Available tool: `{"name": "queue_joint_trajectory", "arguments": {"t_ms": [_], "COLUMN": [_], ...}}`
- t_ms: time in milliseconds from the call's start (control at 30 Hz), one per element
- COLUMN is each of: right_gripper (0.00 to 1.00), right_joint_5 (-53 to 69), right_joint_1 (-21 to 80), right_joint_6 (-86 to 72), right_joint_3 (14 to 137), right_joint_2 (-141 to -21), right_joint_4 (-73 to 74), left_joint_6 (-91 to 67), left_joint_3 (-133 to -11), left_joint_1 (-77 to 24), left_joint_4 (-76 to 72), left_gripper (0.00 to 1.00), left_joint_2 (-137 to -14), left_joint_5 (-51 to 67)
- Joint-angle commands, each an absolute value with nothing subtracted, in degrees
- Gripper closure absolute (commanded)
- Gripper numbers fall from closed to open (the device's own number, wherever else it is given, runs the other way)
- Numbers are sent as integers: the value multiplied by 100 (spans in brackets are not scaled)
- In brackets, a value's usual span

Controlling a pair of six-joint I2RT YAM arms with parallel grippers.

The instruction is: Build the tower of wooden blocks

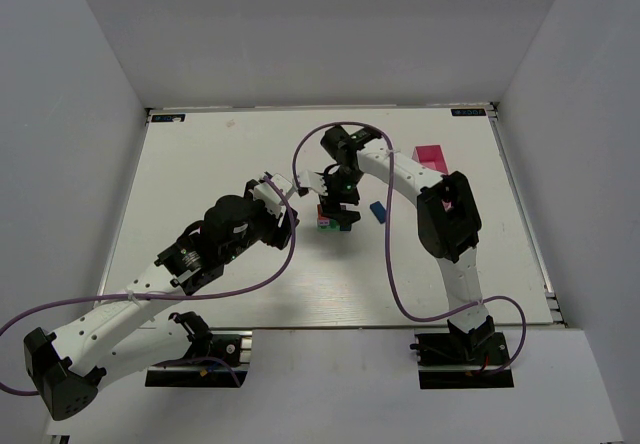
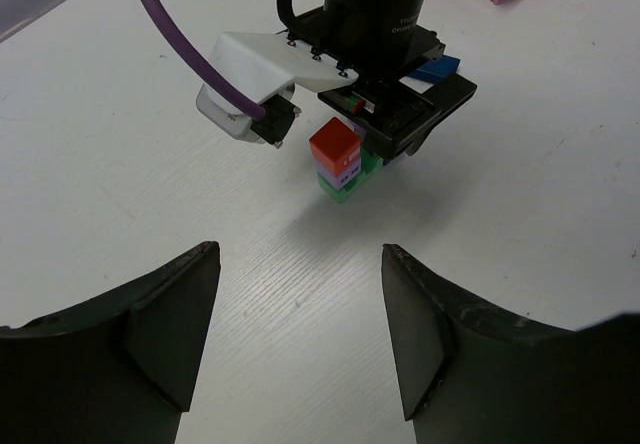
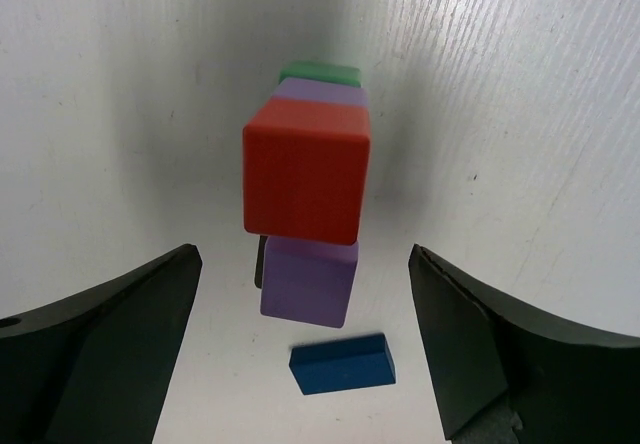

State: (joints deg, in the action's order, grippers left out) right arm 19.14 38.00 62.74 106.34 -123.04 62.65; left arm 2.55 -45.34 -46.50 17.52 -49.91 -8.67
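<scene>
As the stack stands now, the wood block tower (image 2: 337,169) is three levels high near the middle of the table (image 1: 200,154): green cube (image 2: 341,192) at the base, purple cube (image 2: 338,171) above it, red cube (image 3: 307,169) on top. I judge the task partly done. A loose blue block (image 3: 343,363) lies just right of the tower and a second purple block (image 3: 308,282) sits just beside the stack; neither is placed yet.

Right claw (image 1: 341,194): directly above the tower, jaws apart, a gap on each side of the red cube, nothing gripped. Left claw (image 2: 300,304): jaws apart, empty, facing the tower from the left-edge side, apart from it.

View differences: the left wrist view shows the level order from the side. The right wrist view alone shows the second purple block and the clearance around the red cube. The top view alone fixes positions against the table edges, including the pink box (image 1: 431,157) toward the far right corner.
</scene>
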Motion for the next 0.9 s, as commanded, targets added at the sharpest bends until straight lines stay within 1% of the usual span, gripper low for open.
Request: {"name": "queue_joint_trajectory", "arguments": {"t_ms": [0,433,600,667,700,767,800,833,867], "right_gripper": [10,10,10,10,10,10,10,10,10], "right_joint_5": [1907,1653,1477,1380,1215,803,478,240,-485], "right_joint_1": [3788,3700,3639,3577,3542,3454,3384,3305,3252], "right_joint_6": [6214,5819,5608,5476,5197,4853,4199,3853,3284], "right_joint_3": [10574,9950,9344,9089,8879,8500,8395,7906,7701], "right_joint_2": [-11988,-11146,-10794,-10425,-10128,-9915,-9627,-9520,-9440], "right_joint_4": [6179,5467,5056,4879,4443,4019,3373,3088,2485], "left_joint_6": [272,272,272,272,272,272,272,272,272], "left_joint_3": [-4509,-4509,-4456,-4456,-4456,-4456,-4404,-4403,-4403], "left_joint_1": [-4632,-4632,-4632,-4632,-4632,-4632,-4632,-4632,-4632], "left_joint_4": [1670,1670,1670,1617,1617,1617,1617,1617,1617], "left_gripper": [24,24,24,24,24,24,24,24,24], "left_joint_2": [-4869,-4816,-4764,-4764,-4764,-4764,-4764,-4764,-4825], "left_joint_5": [-940,-993,-1055,-1107,-1107,-1107,-1107,-1107,-1160]}}
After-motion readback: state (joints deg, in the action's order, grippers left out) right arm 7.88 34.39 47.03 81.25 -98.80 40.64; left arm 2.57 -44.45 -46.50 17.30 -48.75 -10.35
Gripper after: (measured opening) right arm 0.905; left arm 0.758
